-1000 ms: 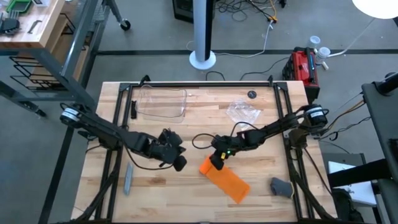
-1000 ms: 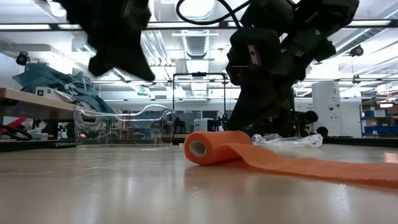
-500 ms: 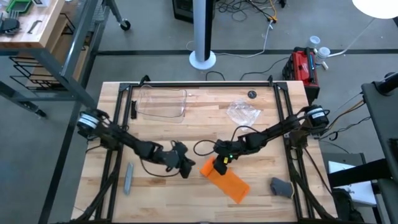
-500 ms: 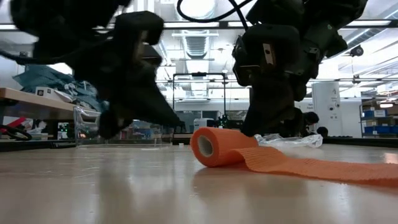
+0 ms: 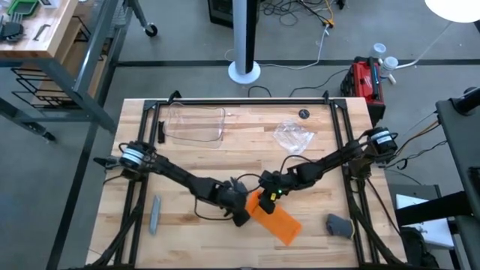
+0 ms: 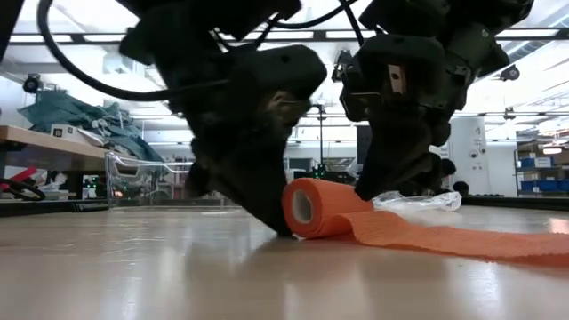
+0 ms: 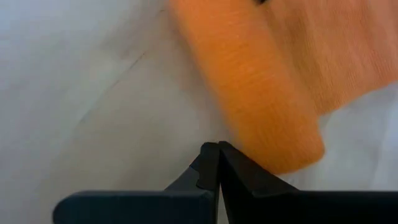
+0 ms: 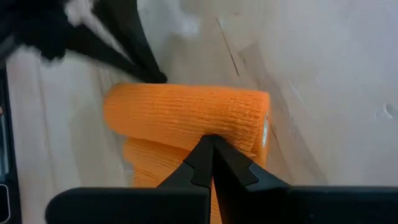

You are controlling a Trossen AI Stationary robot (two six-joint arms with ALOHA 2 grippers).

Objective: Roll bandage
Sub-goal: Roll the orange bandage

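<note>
bandage (image 5: 271,216), part rolled, lies low on the worktop (image 5: 180,161): a stubby orange roll with its ribbed, soft tail trailing flat. from the left, my left hand (image 5: 240,217) has fingers pressed together at the roll's end; my right hand (image 5: 268,196), fingers likewise closed, rests on its top. i'd push evenly, keeping the edges square so the layers wind tight.

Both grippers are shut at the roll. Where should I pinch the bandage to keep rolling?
Probably across the rolled part of the bandage, fingers on its two flat ends from above: the roll lies on its side, with its loose tail flat on the table, so leave that free.
</note>
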